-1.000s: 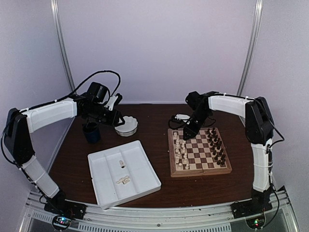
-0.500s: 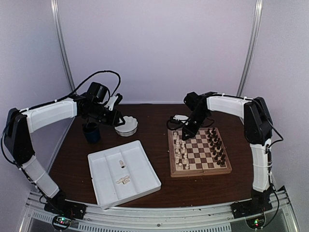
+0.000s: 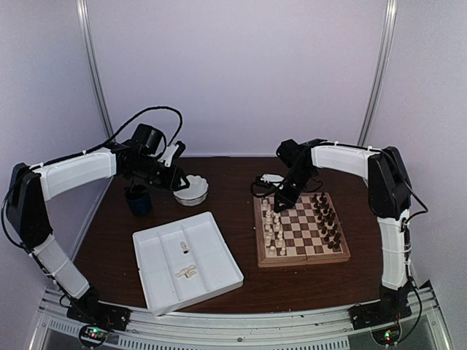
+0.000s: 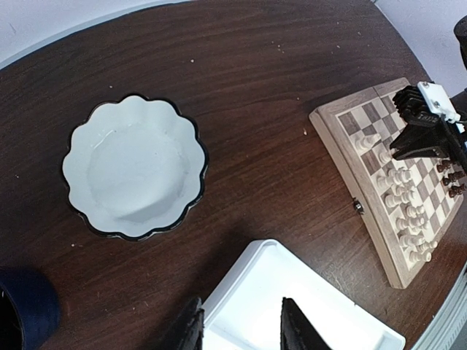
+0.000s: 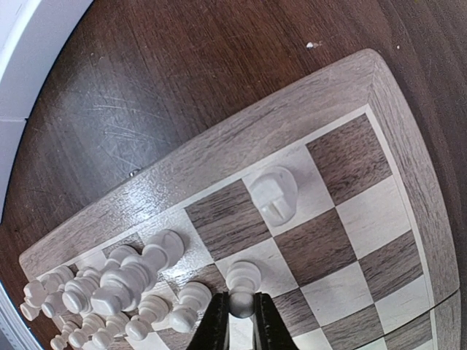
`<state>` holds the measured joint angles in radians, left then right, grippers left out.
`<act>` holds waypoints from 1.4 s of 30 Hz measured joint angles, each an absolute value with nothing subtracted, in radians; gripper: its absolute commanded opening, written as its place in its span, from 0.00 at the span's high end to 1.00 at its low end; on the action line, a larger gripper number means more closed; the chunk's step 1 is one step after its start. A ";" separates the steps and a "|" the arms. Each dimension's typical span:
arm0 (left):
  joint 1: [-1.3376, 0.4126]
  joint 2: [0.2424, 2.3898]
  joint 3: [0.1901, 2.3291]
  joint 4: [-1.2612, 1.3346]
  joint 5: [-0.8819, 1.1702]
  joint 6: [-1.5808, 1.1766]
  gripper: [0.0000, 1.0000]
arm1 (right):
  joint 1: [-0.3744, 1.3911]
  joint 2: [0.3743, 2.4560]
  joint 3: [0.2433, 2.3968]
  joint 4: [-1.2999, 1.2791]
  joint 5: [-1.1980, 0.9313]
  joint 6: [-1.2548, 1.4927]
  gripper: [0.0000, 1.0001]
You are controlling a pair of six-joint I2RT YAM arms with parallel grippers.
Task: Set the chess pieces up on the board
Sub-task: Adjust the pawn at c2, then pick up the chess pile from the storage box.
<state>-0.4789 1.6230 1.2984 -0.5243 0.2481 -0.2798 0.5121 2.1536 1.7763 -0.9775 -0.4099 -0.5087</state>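
Pincers: right pincer [image 5: 237,312] tilted down, clamping cream pawn [image 5: 242,277] on board [image 5: 219,153]; left pincer [image 4: 237,327] part-open, empty.

Left gripper [image 4: 241,310] hovers with jaws apart — right gripper [image 5: 241,300] reaches down, jaws pinched together.

Tan and dark-brown checks on the board [image 3: 303,260], pale rim; cream chess pieces [image 3: 273,224], brown-black chess pieces [image 3: 328,219]; white tray [image 3: 211,251]; dark brown table [image 3: 233,182].
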 measured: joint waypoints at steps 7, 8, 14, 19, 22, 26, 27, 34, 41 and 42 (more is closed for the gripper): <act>-0.479 1.623 1.298 -0.524 0.249 -0.280 0.64 | 0.513 2.154 1.776 -0.977 -0.405 -0.506 0.86; -0.479 1.623 1.298 -0.524 0.249 -0.280 0.64 | 0.514 2.154 1.776 -0.976 -0.404 -0.505 0.85; -0.479 1.623 1.298 -0.524 0.251 -0.280 0.65 | 0.516 2.154 1.776 -0.975 -0.396 -0.495 0.79; -0.479 1.623 1.298 -0.524 0.253 -0.280 0.65 | 0.516 2.154 1.776 -0.974 -0.390 -0.493 0.76; -0.479 1.623 1.298 -0.524 0.258 -0.280 0.65 | 0.516 2.154 1.776 -0.974 -0.389 -0.492 0.75; -0.479 1.623 1.299 -0.525 0.263 -0.279 0.66 | 0.517 2.149 1.776 -0.976 -0.389 -0.487 0.71; -0.479 1.623 1.299 -0.525 0.263 -0.279 0.67 | 0.517 2.143 1.775 -0.977 -0.389 -0.485 0.71; -0.548 1.612 1.317 -0.617 0.200 -0.270 0.67 | 0.502 1.957 1.697 -0.983 -0.393 -0.476 0.65; -0.672 1.437 1.153 -0.694 0.196 -0.287 0.64 | 0.460 1.677 1.565 -0.952 -0.458 -0.487 0.59; -0.675 1.410 1.120 -0.696 0.202 -0.287 0.64 | 0.460 1.658 1.551 -0.949 -0.475 -0.491 0.58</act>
<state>-0.6754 1.4101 1.1202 -0.6960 0.2020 -0.2871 0.4603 1.6585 1.5513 -0.9485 -0.4747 -0.4908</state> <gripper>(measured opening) 0.354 0.400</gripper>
